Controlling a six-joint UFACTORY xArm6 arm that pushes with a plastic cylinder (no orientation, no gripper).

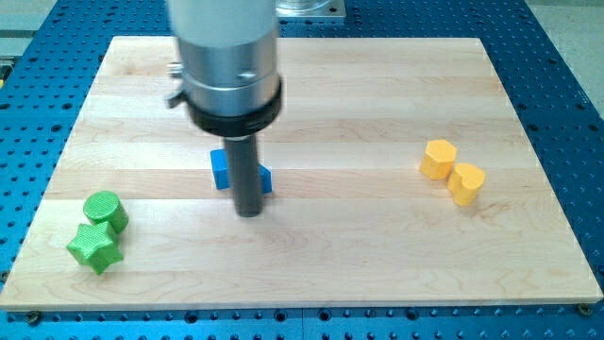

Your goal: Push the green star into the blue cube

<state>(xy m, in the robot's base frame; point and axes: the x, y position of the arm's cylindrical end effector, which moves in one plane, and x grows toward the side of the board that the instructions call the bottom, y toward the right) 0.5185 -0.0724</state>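
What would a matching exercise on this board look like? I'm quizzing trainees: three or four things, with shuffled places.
Things:
1. green star
2. blue cube
3. yellow blocks
4. my tip

Places:
A. view's right, two touching
B. just below the blue cube, in front of it
C. view's bottom left, beside the green cylinder
D. near the middle, partly hidden by the rod

Pairs: 1-C, 2-D, 3-A, 4-B

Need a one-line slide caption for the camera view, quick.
My tip rests just below the blue cube, far right of the green star at the board's lower left.
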